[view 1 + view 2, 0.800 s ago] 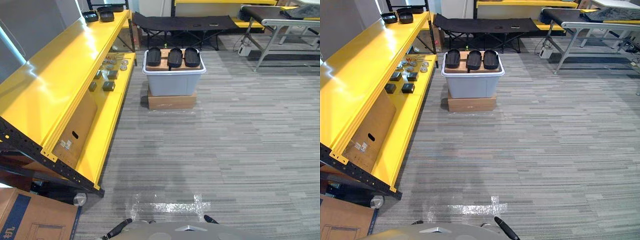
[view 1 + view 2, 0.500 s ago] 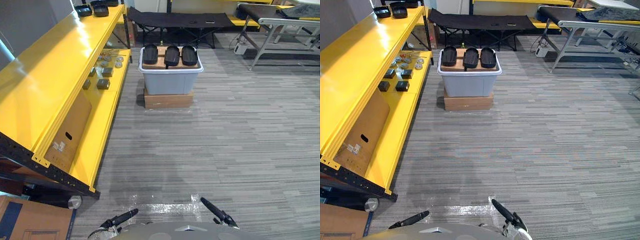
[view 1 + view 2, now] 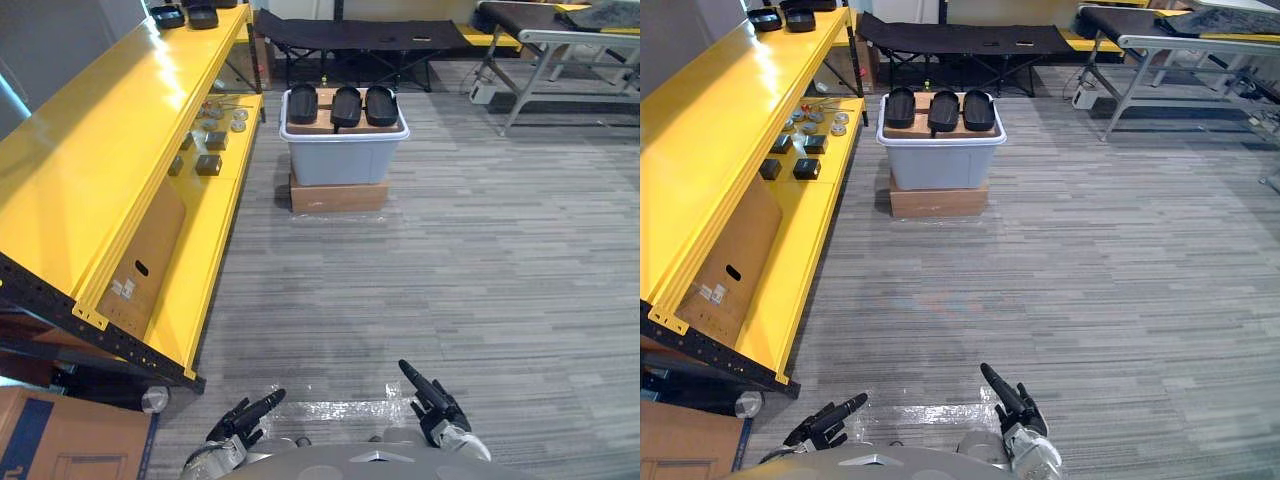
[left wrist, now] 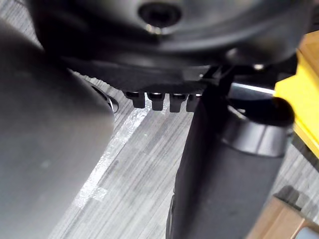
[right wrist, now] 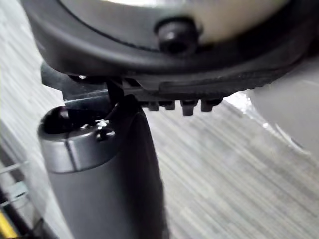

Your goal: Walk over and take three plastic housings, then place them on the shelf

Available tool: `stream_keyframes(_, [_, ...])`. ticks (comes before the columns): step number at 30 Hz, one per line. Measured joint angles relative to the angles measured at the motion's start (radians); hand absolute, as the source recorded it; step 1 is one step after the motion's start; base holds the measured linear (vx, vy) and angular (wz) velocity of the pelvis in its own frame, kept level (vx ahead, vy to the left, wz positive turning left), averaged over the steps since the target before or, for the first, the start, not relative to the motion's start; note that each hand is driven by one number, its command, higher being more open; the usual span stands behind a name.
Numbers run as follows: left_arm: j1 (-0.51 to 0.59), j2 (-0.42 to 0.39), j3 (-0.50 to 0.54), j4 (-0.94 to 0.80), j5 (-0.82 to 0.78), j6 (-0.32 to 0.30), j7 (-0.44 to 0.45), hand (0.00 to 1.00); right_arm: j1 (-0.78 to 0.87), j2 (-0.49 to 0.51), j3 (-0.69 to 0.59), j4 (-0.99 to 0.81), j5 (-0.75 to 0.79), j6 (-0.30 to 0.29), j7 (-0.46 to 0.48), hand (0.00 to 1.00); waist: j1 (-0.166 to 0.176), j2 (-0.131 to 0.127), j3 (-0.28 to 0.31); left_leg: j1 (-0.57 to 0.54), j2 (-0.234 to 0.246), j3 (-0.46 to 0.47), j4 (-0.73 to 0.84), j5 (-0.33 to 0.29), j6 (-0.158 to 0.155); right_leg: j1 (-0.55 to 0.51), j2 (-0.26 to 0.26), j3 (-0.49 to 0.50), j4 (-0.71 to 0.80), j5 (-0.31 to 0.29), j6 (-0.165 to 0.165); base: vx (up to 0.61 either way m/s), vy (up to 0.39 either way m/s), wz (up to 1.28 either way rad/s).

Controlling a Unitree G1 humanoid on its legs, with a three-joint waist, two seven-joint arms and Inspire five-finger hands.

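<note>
Facing the 3 housings [image 3: 347,105] on the far bin [image 3: 345,165], left hand [image 3: 245,416] and right hand [image 3: 432,398] straight-fingered and empty, the robot may clip the shelf [image 3: 100,150] if it walks crooked.

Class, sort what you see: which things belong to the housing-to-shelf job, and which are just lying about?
Job: three plastic housings, grey tub under them, yellow shelf, left hand, right hand.
Lying about: black folding cot, small parts, cardboard carton.
</note>
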Motion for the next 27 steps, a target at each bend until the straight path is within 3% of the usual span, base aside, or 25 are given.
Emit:
stream_keyframes(2, [-0.003,0.011,0.001,0.0,-0.004,0.004,0.005,1.0,0.005,0.004,0.017,0.002,0.013,-0.018,0.024,1.0,-0.003,-0.008,0.006,0.001,0.021,0.002,0.029,-0.026,-0.007,-0.015,0.022,-0.002,-0.125,0.01,0.004,0.1,0.056,-0.08])
stream_keyframes(3, [-0.009,0.012,0.002,0.0,-0.01,0.007,0.01,1.0,0.009,0.011,0.018,0.002,0.013,-0.026,0.035,1.0,-0.006,-0.01,0.009,0.003,0.041,0.002,0.044,-0.039,-0.023,-0.018,0.047,-0.003,-0.251,0.04,0.021,0.19,0.0,-0.07])
stream_keyframes(5, [-0.012,0.019,0.006,0.0,-0.015,0.007,0.012,1.0,0.017,0.018,0.017,0.006,0.01,-0.028,0.042,1.0,-0.005,-0.022,0.015,0.008,0.057,0.002,0.064,-0.058,-0.055,-0.03,0.069,0.0,-0.386,0.118,0.023,0.25,-0.043,-0.03])
stream_keyframes(7, [-0.013,0.031,0.008,0.002,-0.027,0.008,0.013,1.0,0.04,0.024,0.016,0.016,0.009,-0.027,0.043,1.0,-0.006,-0.044,0.027,0.03,0.057,-0.002,0.09,-0.086,-0.084,-0.03,0.063,0.005,-0.401,0.143,0.018,0.3,-0.142,0.13])
stream_keyframes(8, [-0.011,0.033,0.013,0.002,-0.027,0.009,0.013,1.0,0.07,0.028,0.015,0.019,0.011,-0.02,0.043,1.0,-0.003,-0.053,0.026,0.046,0.058,-0.012,0.123,-0.139,-0.109,-0.031,0.057,0.014,-0.371,0.131,-0.002,0.34,-0.21,0.17])
stream_keyframes(9, [-0.009,0.027,0.022,0.002,-0.024,0.009,0.016,1.0,0.076,0.026,0.0,0.02,0.015,-0.01,0.045,1.0,-0.007,-0.045,0.026,0.051,0.07,-0.016,0.168,-0.19,-0.122,-0.048,0.058,0.023,-0.301,0.139,-0.052,0.35,-0.219,0.15])
stream_keyframes(10, [-0.006,0.02,0.029,0.003,-0.022,0.01,0.016,1.0,0.076,0.021,-0.007,0.02,0.021,-0.009,0.046,1.0,-0.011,-0.033,0.023,0.051,0.083,-0.016,0.19,-0.217,-0.132,-0.062,0.06,0.019,-0.248,0.134,-0.074,0.29,-0.181,0.03])
stream_keyframes(11, [0.004,0.004,0.043,0.003,-0.013,0.008,0.016,1.0,0.079,0.01,-0.011,0.02,0.038,-0.007,0.047,1.0,-0.019,-0.008,0.01,0.051,0.115,-0.014,0.219,-0.254,-0.154,-0.082,0.078,0.007,-0.182,0.112,-0.104,0.45,-0.225,0.05])
stream_keyframes(12, [0.038,-0.019,0.066,0.011,-0.014,-0.014,0.015,1.0,0.086,-0.007,-0.01,0.018,0.065,-0.003,0.047,1.0,-0.03,0.028,-0.025,0.012,0.184,-0.012,0.394,-0.294,-0.216,-0.071,0.129,-0.005,-0.144,0.094,-0.125,0.48,-0.22,-0.02])
stream_keyframes(13, [0.034,-0.026,0.095,0.008,-0.016,-0.027,0.015,1.0,0.089,-0.01,-0.014,0.02,0.07,-0.003,0.047,1.0,-0.03,0.042,-0.023,-0.043,0.219,-0.015,0.53,-0.281,-0.219,-0.066,0.148,-0.008,-0.143,0.075,-0.132,0.49,-0.241,-0.13])
stream_keyframes(14, [0.03,-0.036,0.115,0.007,-0.018,-0.038,0.014,1.0,0.086,-0.017,-0.014,0.019,0.07,-0.003,0.048,1.0,-0.023,0.055,-0.024,-0.106,0.252,-0.018,0.668,-0.234,-0.222,-0.042,0.168,-0.005,-0.161,0.067,-0.143,0.53,-0.237,-0.32])
stream_keyframes(15, [0.016,-0.053,0.131,0.017,-0.033,-0.058,0.016,1.0,0.08,-0.026,-0.015,0.024,0.052,-0.004,0.063,1.0,-0.018,0.076,-0.008,-0.231,0.301,-0.055,0.928,-0.159,-0.222,0.041,0.208,0.001,-0.233,0.068,-0.166,0.56,-0.232,-0.29])
stream_keyframes(17, [-0.004,-0.058,0.142,0.017,-0.07,-0.058,0.013,1.0,0.063,-0.03,-0.024,0.063,0.046,-0.007,0.074,1.0,-0.012,0.076,0.002,-0.307,0.269,-0.06,0.992,-0.177,-0.231,0.145,0.213,0.014,-0.286,0.063,-0.176,0.6,-0.185,-0.21])
stream_keyframes(18, [-0.007,-0.064,0.15,0.016,-0.071,-0.056,0.011,1.0,0.062,-0.03,-0.024,0.074,0.041,-0.007,0.075,1.0,-0.007,0.072,0.003,-0.323,0.244,-0.052,0.963,-0.181,-0.225,0.179,0.212,0.025,-0.311,0.062,-0.177,0.59,-0.148,-0.42])
stream_keyframes(20, [-0.009,-0.084,0.178,-0.001,-0.06,-0.055,-0.005,1.0,0.031,-0.018,-0.022,0.077,0.006,-0.011,0.086,1.0,0.012,0.049,0.019,-0.39,0.148,-0.036,0.673,-0.181,-0.214,0.269,0.196,0.08,-0.399,0.062,-0.176,0.56,-0.08,-0.69])
stream_keyframes(21, [-0.011,-0.087,0.189,-0.006,-0.055,-0.054,-0.009,1.0,0.02,-0.013,-0.022,0.075,0.006,-0.012,0.085,1.0,0.016,0.042,0.028,-0.406,0.126,-0.037,0.575,-0.165,-0.209,0.286,0.19,0.094,-0.414,0.062,-0.176,0.52,-0.002,-0.82])
stream_keyframes(22, [-0.02,-0.091,0.207,-0.007,-0.056,-0.051,-0.015,1.0,0.012,-0.006,-0.022,0.049,0.006,-0.021,0.08,1.0,0.029,0.029,0.042,-0.441,0.098,-0.049,0.356,-0.074,-0.201,0.322,0.177,0.123,-0.451,0.052,-0.165,0.31,0.027,-0.6])
stream_keyframes(24, [-0.026,-0.087,0.205,0.004,-0.055,-0.025,-0.021,1.0,0.023,-0.011,-0.003,0.028,0.0,-0.031,0.069,1.0,0.027,0.037,0.051,-0.459,0.106,-0.054,0.186,0.013,-0.215,0.374,0.18,0.143,-0.469,0.008,-0.14,0.37,0.085,-0.42])
stream_keyframes(25, [-0.025,-0.084,0.206,0.01,-0.057,-0.009,-0.029,1.0,0.023,-0.016,0.003,0.027,-0.002,-0.03,0.064,1.0,0.027,0.043,0.054,-0.46,0.116,-0.05,0.175,0.02,-0.213,0.395,0.183,0.148,-0.462,-0.018,-0.133,0.49,0.226,-0.22])
stream_keyframes(26, [-0.026,-0.076,0.205,0.013,-0.058,0.018,-0.051,1.0,0.039,-0.025,0.018,0.028,-0.014,-0.025,0.052,1.0,0.024,0.05,0.055,-0.456,0.135,-0.042,0.195,0.028,-0.206,0.425,0.187,0.155,-0.423,-0.091,-0.132,0.45,0.234,-0.06])
stream_keyframes(27, [-0.026,-0.062,0.203,0.013,-0.058,0.03,-0.073,1.0,0.049,-0.02,0.019,0.029,-0.015,-0.021,0.04,1.0,0.025,0.023,0.049,-0.478,0.119,-0.034,0.277,0.089,-0.158,0.429,0.16,0.159,-0.359,-0.166,-0.129,0.49,0.246,-0.01])
